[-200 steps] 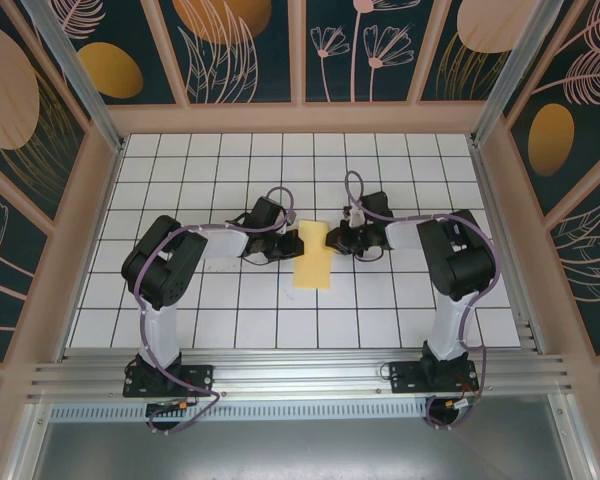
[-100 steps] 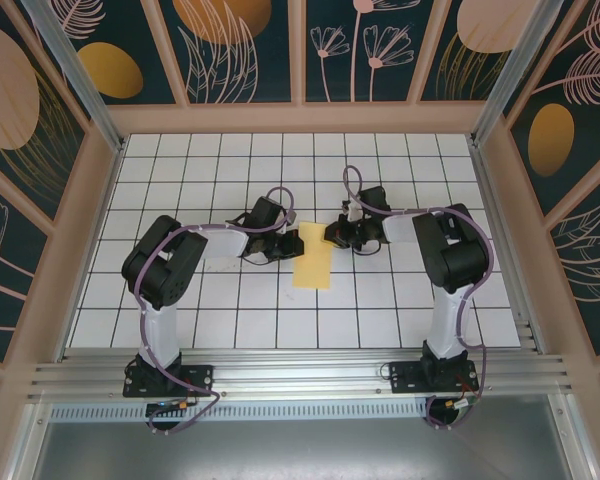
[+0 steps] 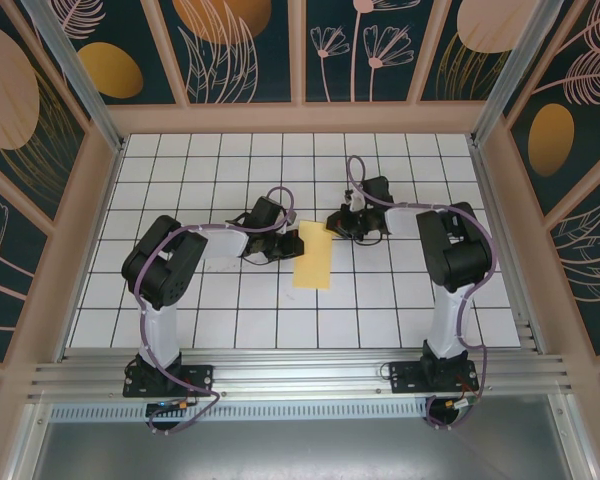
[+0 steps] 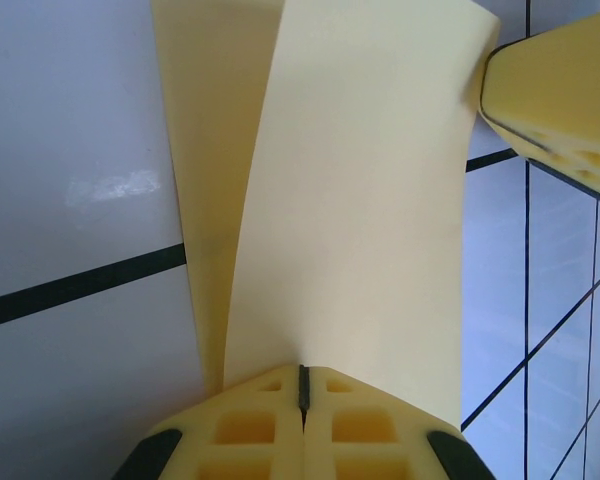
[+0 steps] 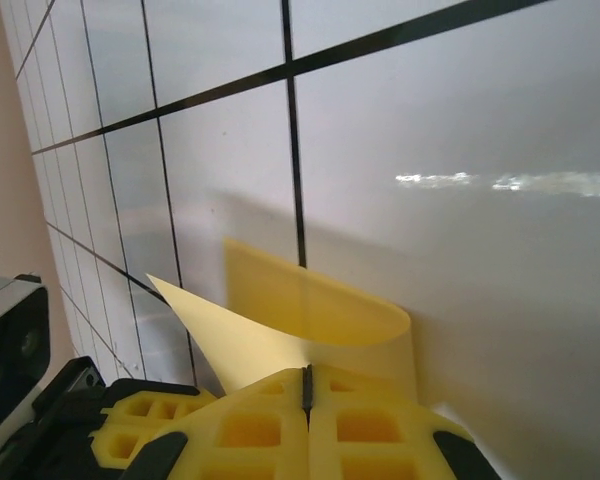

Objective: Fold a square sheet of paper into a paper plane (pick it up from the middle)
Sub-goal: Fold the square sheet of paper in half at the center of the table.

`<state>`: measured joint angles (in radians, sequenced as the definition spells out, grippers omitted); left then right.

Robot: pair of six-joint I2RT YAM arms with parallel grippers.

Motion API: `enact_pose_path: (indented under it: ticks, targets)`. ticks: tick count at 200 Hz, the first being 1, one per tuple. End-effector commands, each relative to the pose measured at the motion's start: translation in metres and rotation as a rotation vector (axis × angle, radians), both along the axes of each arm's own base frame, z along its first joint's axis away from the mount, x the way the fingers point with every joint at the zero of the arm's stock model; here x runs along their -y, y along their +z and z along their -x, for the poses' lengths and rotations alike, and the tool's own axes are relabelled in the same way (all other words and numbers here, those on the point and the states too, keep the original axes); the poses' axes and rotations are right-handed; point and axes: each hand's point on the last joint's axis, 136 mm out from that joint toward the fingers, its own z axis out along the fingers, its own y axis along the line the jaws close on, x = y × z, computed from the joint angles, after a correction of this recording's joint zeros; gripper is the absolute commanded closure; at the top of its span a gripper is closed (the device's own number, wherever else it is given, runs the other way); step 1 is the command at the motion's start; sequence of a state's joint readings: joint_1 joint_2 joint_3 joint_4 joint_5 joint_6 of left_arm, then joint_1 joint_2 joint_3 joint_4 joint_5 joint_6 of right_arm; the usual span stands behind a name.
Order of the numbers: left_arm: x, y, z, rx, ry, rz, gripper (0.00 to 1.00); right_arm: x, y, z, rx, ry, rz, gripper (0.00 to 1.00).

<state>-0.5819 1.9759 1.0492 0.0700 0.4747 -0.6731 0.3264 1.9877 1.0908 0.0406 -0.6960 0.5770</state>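
A: Where is the square sheet of paper (image 3: pixel 313 262)?
B: In the centre of the table (image 3: pixel 400 300), partly folded. The left gripper (image 3: pixel 293 241) pinches its left edge and the right gripper (image 3: pixel 332 226) its far right corner, fingers pressed together. It looks light, floppy and easily creased, so it is best held at the edges.

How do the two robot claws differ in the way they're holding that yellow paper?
The left gripper pinches the yellow sheet of paper at its left side; the right gripper pinches its far right corner. The paper leaves the left gripper almost straight, but curls over at the right gripper. Both are shut on the same sheet.
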Motion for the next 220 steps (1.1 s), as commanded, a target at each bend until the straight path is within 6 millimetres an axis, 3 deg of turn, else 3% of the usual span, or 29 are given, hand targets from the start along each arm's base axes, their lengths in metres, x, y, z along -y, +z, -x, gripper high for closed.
enact_pose_path:
  ticks: [1,19,40,78,98,117,152,188,220]
  targets:
    - [-0.030,-0.055,0.029,-0.127,0.010,-0.172,1.00,0.007,-0.031,0.003,-0.053,-0.006,0.044,0.99]
    - [-0.031,-0.055,0.029,-0.125,0.007,-0.175,1.00,0.010,-0.040,0.006,-0.074,-0.022,0.059,0.99]
    - [-0.032,-0.056,0.030,-0.127,0.008,-0.179,1.00,0.012,-0.036,0.002,-0.072,-0.038,0.069,0.99]
    - [-0.032,-0.056,0.030,-0.126,0.007,-0.182,1.00,0.002,0.009,-0.018,0.005,-0.025,0.020,0.99]
    - [-0.032,-0.056,0.031,-0.126,0.004,-0.182,1.00,-0.001,0.020,-0.026,0.030,-0.019,0.011,0.99]
    - [-0.031,-0.055,0.030,-0.125,0.004,-0.180,1.00,0.004,0.011,-0.030,0.017,-0.039,0.043,0.99]
    - [-0.029,-0.054,0.027,-0.124,0.002,-0.177,1.00,0.001,-0.016,-0.019,-0.052,-0.033,0.016,0.99]
    - [-0.029,-0.055,0.028,-0.124,-0.002,-0.178,1.00,0.013,-0.040,-0.014,-0.093,-0.066,0.064,0.99]
    - [-0.030,-0.056,0.029,-0.125,-0.007,-0.181,1.00,0.011,-0.024,-0.020,-0.083,-0.063,0.033,0.99]
